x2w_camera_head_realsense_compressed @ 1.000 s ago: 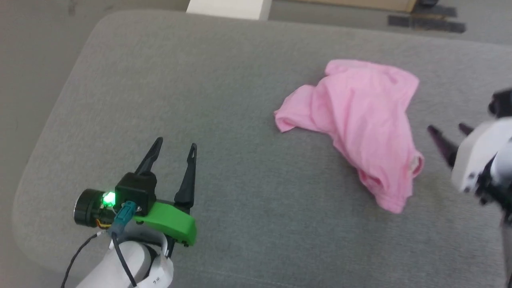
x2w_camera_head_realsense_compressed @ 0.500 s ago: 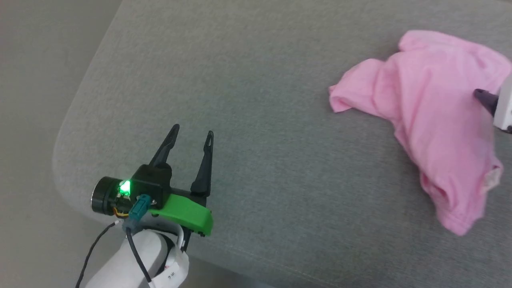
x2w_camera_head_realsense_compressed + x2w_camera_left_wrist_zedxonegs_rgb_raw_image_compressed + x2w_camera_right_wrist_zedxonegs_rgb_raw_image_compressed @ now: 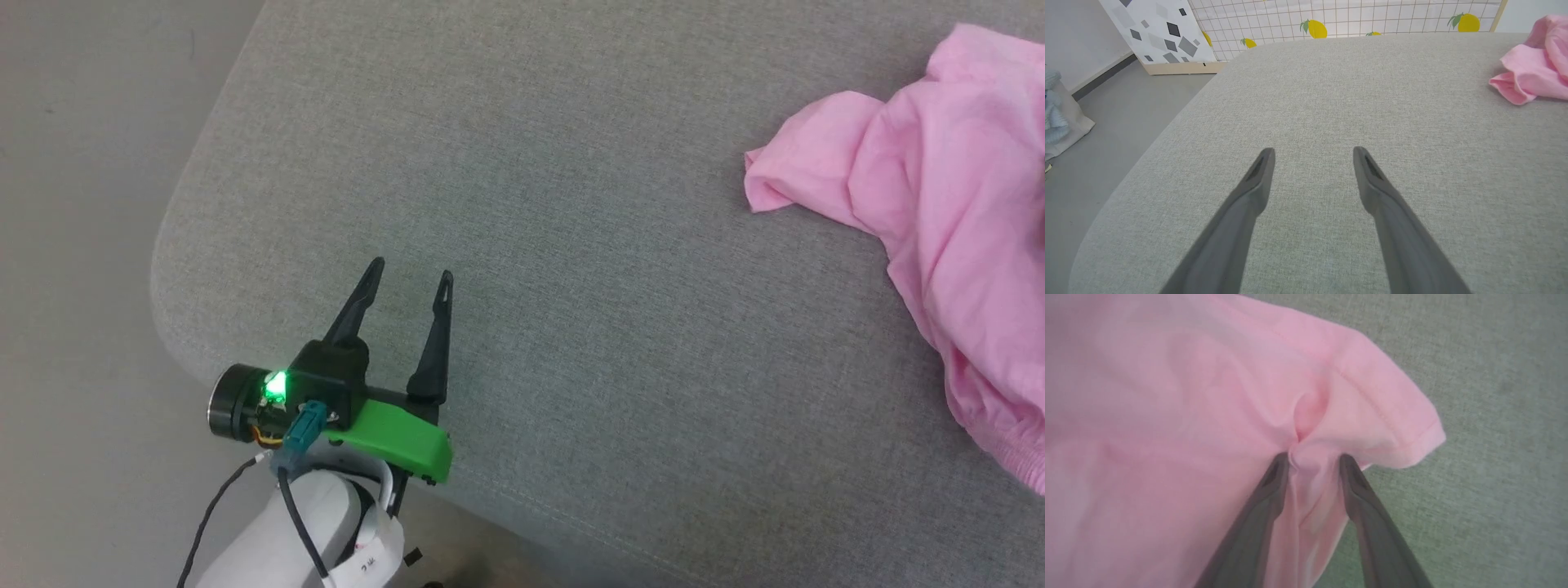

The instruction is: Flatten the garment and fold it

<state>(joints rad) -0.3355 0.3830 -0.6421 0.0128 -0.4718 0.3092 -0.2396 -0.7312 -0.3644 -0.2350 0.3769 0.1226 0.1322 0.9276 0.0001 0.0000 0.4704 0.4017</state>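
The garment [image 3: 939, 188], a crumpled light-pink piece, lies at the right edge of the head view on the grey cushion [image 3: 571, 204], partly cut off by the frame. It also shows at the far right of the left wrist view, garment [image 3: 1527, 77]. In the right wrist view my right gripper [image 3: 1313, 459] presses down into the garment [image 3: 1208, 396], its two fingers narrowed on a puckered fold of pink fabric near a hemmed corner. My left gripper [image 3: 411, 269] hovers open over the cushion's near left corner, far from the cloth, with nothing between its fingers [image 3: 1257, 179].
The cushion's rounded left corner [image 3: 163, 269] drops to grey floor [image 3: 82, 245]. Beyond the cushion's far edge stand a geometric-print panel [image 3: 1159, 28] and a lemon-print grid panel [image 3: 1351, 16]. A pale blue bundle [image 3: 1053, 106] sits on the floor at left.
The head camera has swung left, sliding the garment toward the right edge. My right gripper came onto the garment and its jaws narrowed on a fold. The left gripper moved lower and stayed open.
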